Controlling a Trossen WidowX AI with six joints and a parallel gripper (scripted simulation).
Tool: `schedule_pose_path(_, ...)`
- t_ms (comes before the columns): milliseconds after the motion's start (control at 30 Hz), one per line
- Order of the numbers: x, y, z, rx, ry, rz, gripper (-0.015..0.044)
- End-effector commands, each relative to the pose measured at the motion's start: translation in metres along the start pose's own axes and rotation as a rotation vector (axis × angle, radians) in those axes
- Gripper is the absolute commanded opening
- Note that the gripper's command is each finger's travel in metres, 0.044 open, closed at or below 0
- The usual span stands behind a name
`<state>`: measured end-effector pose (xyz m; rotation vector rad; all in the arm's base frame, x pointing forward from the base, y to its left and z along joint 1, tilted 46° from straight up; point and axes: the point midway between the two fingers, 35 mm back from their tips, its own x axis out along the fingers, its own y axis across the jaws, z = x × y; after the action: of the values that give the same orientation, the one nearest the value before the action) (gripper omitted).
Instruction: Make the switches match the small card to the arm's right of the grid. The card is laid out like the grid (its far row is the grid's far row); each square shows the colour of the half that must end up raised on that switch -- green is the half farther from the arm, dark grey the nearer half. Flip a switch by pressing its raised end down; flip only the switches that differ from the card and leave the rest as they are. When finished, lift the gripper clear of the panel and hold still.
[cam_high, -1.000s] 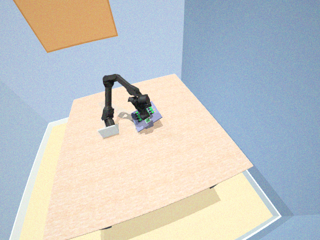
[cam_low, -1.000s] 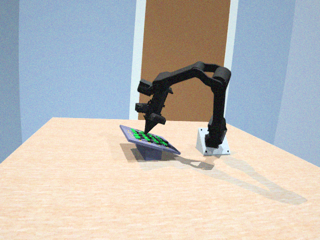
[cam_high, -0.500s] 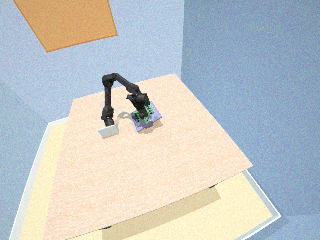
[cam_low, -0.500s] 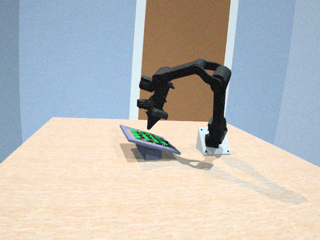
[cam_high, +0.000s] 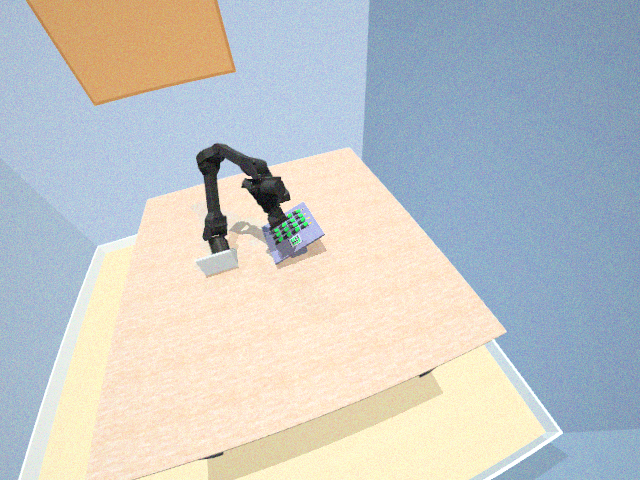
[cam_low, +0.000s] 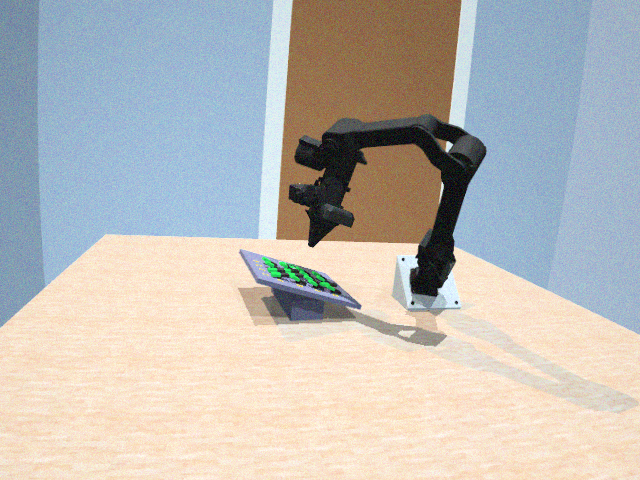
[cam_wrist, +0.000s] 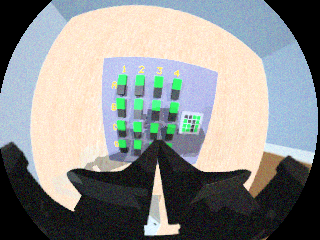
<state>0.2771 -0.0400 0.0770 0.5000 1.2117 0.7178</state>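
A tilted lilac panel (cam_high: 311, 231) (cam_low: 253, 264) (cam_wrist: 203, 87) carries a grid of green and dark grey rocker switches (cam_high: 291, 225) (cam_low: 298, 272) (cam_wrist: 147, 115). The small card (cam_high: 295, 239) (cam_wrist: 191, 122) lies on the panel to the right of the grid. My gripper (cam_high: 276, 215) (cam_low: 313, 242) (cam_wrist: 158, 143) is shut with nothing in it. Its tip hangs a little above the panel, over the near rows of the grid, touching no switch. In the wrist view the fingers hide part of the nearest row.
The panel stands on a dark block (cam_low: 299, 308) on the wooden table (cam_high: 289, 330) (cam_low: 155, 392). The arm's white base plate (cam_high: 218, 262) (cam_low: 427, 289) sits beside the panel. An orange door (cam_low: 369, 77) is behind the table.
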Motion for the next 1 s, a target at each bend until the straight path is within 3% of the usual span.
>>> schedule_pose_path(0,0.027,0.004,-0.003,0.006,0.028,0.011,0.0)
schedule_pose_path(967,0.054,0.004,-0.003,0.005,0.03,0.013,0.0)
